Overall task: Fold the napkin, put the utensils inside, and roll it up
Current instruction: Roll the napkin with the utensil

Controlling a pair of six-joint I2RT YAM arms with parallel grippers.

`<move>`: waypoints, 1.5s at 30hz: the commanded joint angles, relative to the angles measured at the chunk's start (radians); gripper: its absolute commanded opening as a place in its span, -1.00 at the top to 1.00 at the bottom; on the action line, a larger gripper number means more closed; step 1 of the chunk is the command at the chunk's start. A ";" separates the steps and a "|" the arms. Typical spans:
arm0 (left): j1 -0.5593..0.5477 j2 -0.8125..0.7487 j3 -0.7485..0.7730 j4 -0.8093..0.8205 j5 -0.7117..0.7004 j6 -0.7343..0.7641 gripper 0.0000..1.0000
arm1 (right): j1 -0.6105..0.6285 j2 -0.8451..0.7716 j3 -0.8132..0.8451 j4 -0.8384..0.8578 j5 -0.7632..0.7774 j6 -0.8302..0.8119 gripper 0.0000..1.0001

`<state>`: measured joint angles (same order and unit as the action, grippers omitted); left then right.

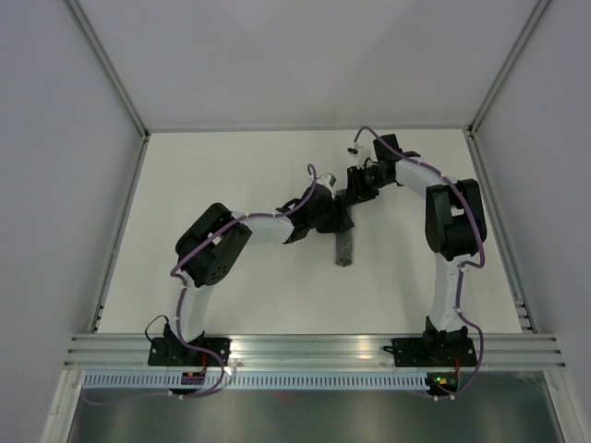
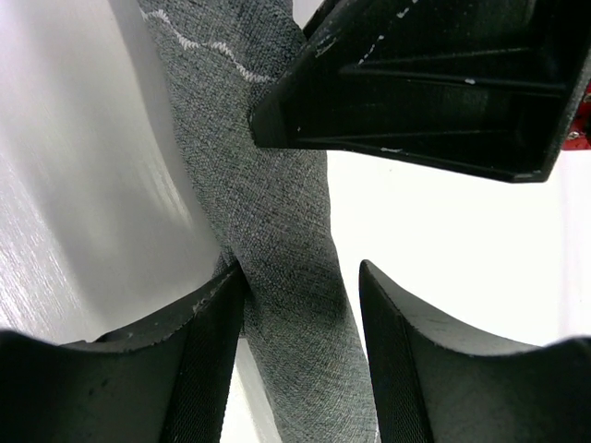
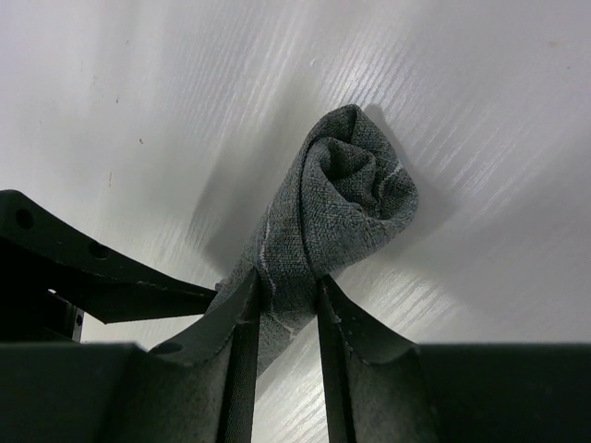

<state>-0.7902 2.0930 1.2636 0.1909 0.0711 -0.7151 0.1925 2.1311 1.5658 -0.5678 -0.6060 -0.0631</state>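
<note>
Setting: robotics lab test cell. Bare white tabletop [image 1: 259, 295] under the fingers [image 3: 231, 369]; plain grey panel walls [image 1: 55, 185] enclosing beyond them; aluminium profile rail [image 1: 314, 349] and slotted cable duct [image 1: 314, 379] along the near table edge.

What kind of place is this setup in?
Probably a lab robot cell: a white table boxed in by plain panels, the left arm and right arm bolted to an aluminium rail, a rolled napkin as workpiece.
</note>
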 commanded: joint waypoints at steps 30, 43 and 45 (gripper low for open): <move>-0.014 -0.070 -0.173 -0.142 -0.056 0.083 -0.24 | 0.010 -0.011 -0.003 0.020 0.135 -0.027 0.45; -0.014 -0.117 -0.194 -0.116 -0.067 0.106 -0.25 | 0.010 -0.014 -0.003 0.023 0.134 -0.026 0.41; -0.014 -0.126 -0.202 -0.110 -0.067 0.106 -0.25 | 0.009 -0.016 -0.003 0.022 0.126 -0.027 0.32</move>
<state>-0.8005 1.9820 1.1076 0.2298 0.0273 -0.6865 0.2096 2.1288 1.5658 -0.5678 -0.5938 -0.0631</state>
